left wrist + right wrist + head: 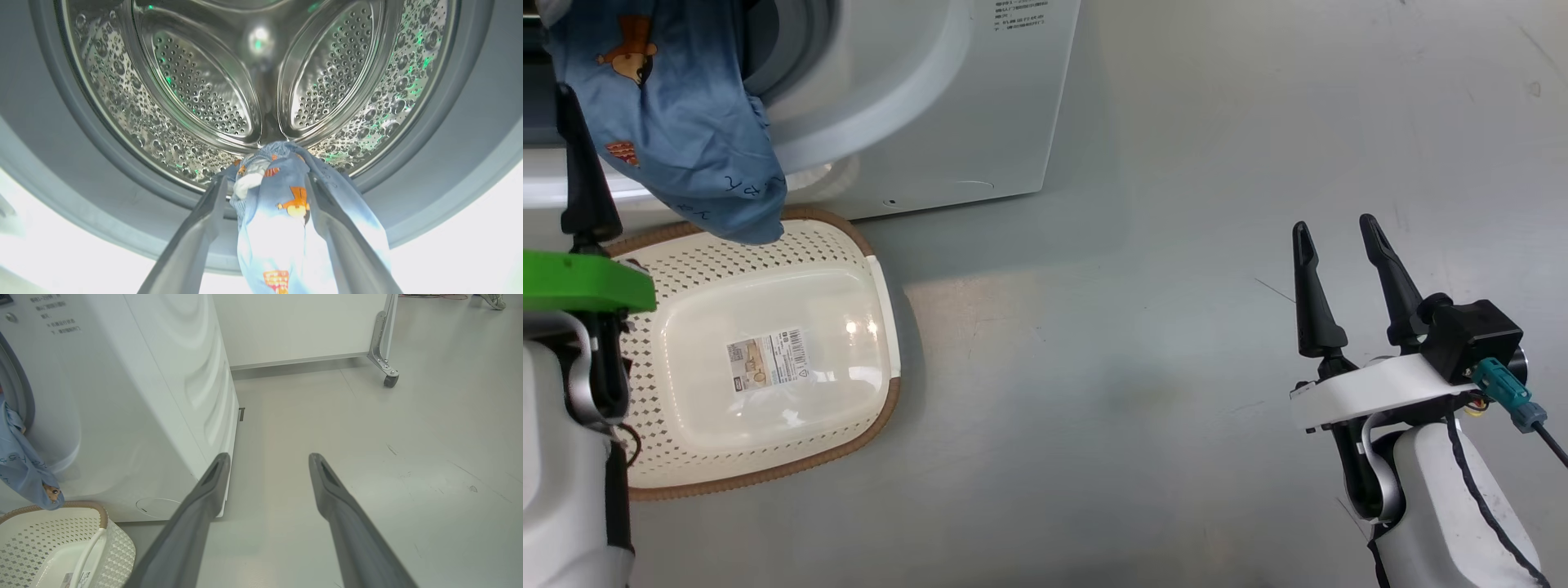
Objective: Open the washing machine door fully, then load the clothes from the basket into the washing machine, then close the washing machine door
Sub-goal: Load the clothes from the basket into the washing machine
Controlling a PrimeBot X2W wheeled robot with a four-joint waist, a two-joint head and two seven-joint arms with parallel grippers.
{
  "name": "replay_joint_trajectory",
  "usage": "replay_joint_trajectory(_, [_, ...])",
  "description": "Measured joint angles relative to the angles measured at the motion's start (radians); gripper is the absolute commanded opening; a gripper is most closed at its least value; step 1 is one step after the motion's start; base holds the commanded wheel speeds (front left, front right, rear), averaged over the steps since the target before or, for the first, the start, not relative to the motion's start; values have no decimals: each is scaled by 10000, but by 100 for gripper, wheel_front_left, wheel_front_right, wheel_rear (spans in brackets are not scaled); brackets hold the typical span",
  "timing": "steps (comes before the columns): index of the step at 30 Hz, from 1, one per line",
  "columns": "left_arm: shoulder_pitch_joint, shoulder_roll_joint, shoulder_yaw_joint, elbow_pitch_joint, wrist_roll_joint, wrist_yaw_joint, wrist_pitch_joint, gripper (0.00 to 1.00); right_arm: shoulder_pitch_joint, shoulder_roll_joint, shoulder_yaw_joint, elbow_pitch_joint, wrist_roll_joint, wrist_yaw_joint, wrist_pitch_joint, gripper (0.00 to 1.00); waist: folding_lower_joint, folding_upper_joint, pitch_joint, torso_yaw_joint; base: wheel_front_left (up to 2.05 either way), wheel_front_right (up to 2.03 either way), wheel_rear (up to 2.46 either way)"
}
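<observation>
The washing machine [947, 98] stands with its mouth uncovered; I cannot make out the door. My left gripper [265, 179] reaches into the mouth, open, its fingers spread wide before the steel drum [204, 94]. A blue garment of the clothes [282, 212] lies between the fingers and drapes over the grey seal [429, 171]. In the head view this cloth [678, 106] hangs out of the mouth down over the basket [686, 269], which holds just its label. My right gripper [1335, 227] hovers open over the floor far to the right, nothing between its fingers.
In the right wrist view the machine's side [143, 396] and the basket [41, 539] lie left of the right gripper [268, 457]. A white panel on a caster [390, 379] stands behind. A shoe [492, 300] shows at the far top right. Grey floor spreads to the right.
</observation>
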Motion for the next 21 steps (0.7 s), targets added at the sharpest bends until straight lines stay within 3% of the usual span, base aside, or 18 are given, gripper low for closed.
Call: replay_joint_trajectory(21, [3437,-1191,621,-1266,405,102,0,100,44,4,-59,-31,-12,134,0,100,0,0,-47,83,0,0,0])
